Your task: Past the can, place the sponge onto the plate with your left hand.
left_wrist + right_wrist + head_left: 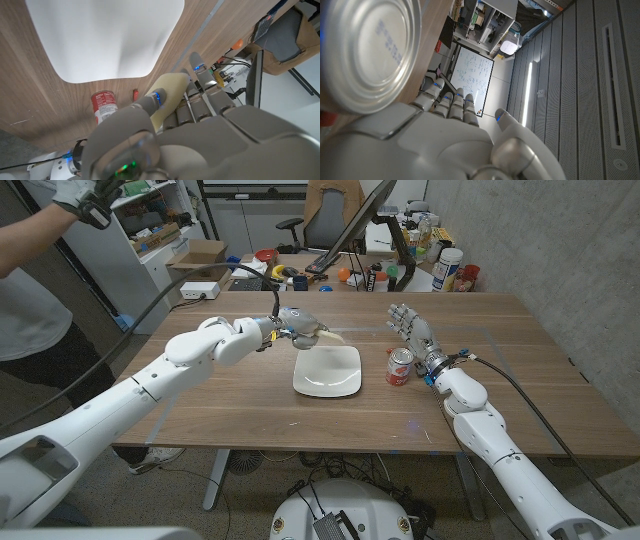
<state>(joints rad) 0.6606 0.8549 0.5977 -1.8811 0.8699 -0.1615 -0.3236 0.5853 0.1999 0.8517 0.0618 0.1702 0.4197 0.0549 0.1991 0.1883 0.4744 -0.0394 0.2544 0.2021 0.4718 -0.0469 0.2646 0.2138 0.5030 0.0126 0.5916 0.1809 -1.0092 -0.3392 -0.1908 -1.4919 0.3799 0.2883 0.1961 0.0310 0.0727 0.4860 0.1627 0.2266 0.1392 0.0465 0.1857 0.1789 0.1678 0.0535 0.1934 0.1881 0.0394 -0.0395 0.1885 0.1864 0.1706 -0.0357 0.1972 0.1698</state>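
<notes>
Head view. Left hand hangs over the far edge of the white plate, fingers clamped on a pale yellow sponge. The sponge sticks out of the hand toward the robot's right, its long axis running roughly across the tabletop, its free end above the plate's far rim. It looks clear of the plate, not yet set down. The plate lies directly below and slightly nearer the robot than the hand, so by my reading the coming move is mostly a short drop, drawn a little toward the robot. Red can stands upright just beside the plate on its right side, apart from it. Right hand waits just behind the can, fingers apart and pointing up, holding nothing. The left hand is plainly the nearer one to the plate's middle.

Left wrist view. Fingers wrap the sponge, which runs out along them toward the plate. The can stands off to one side of that line, with bare wood between it and the plate.

Right wrist view. The can's metal end sits very close in front of the right hand; whether they touch, I cannot tell. The fingers are extended side by side, gripping nothing.
</notes>
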